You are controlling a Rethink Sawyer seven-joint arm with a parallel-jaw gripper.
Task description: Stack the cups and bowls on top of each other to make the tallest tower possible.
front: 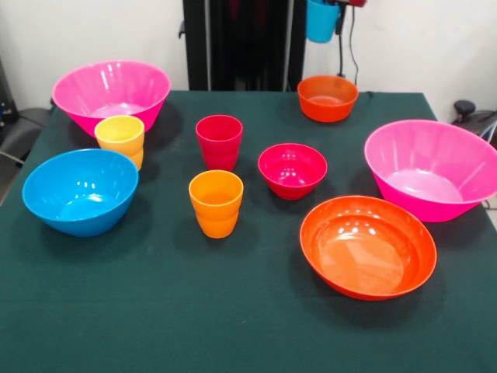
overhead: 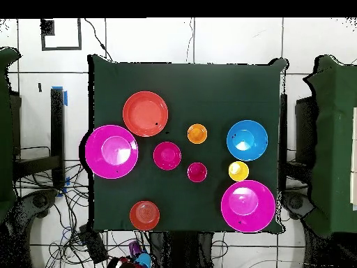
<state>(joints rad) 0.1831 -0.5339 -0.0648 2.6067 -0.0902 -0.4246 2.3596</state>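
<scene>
My gripper (front: 334, 9) hangs at the top edge of the front view, beyond the table's far side, and is shut on the blue cup (front: 320, 23), held in the air. It also shows in the overhead view (overhead: 136, 262) with the blue cup (overhead: 143, 260), off the table's edge by the robot base. On the green table stand the red cup (front: 219, 140), orange cup (front: 216, 202) and yellow cup (front: 120, 138), all upright and apart. The bowls stand singly: two large pink (front: 111, 93) (front: 431, 167), a blue bowl (front: 80, 190), a shallow orange bowl (front: 367, 245), a small orange bowl (front: 327, 97) and a small magenta bowl (front: 292, 169).
The black pedestal (front: 241, 43) stands behind the table's far edge. Cables lie on the floor near the robot base (overhead: 84, 230). Nothing is stacked on anything else. The yellow cup stands close to the left pink bowl.
</scene>
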